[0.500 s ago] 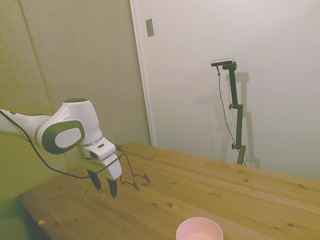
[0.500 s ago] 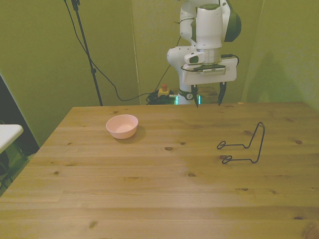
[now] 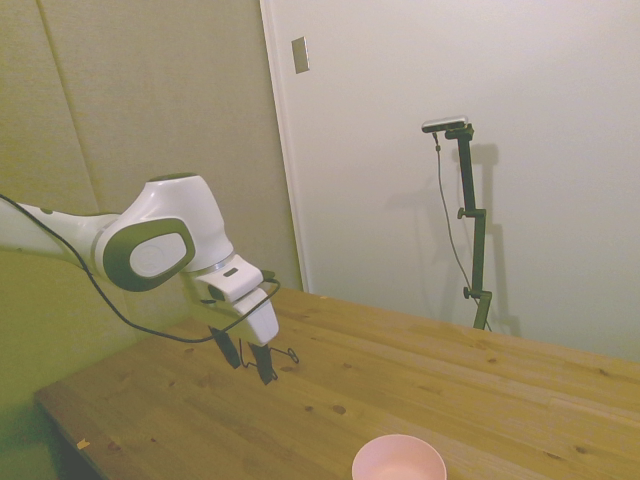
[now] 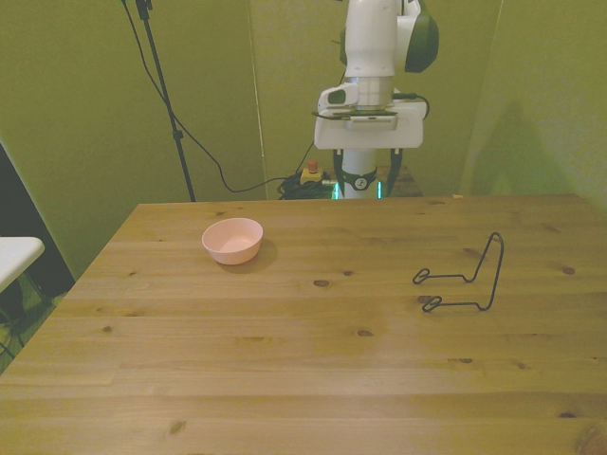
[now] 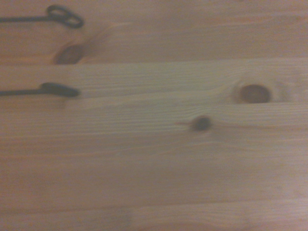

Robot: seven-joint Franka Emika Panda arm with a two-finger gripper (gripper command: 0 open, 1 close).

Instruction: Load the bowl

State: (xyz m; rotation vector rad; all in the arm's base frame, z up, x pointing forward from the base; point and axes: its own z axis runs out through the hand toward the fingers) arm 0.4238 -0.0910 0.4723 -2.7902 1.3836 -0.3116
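My gripper (image 3: 250,362) hangs empty above the table top, jaws held apart. The pink bowl (image 4: 232,240) sits upright on the wood, off toward the front view's left of the jaws and nearer the camera. The wire rack (image 4: 465,277) stands well apart on the front view's right.

No legible text, label, brand or number is found on any surface in the three views. A small round mark on the robot's base (image 4: 359,182), behind the table's (image 4: 285,360) far edge, appears to carry a character, but it is too small to read. The bowl (image 4: 232,240) and the wire rack (image 4: 469,277) carry no markings.
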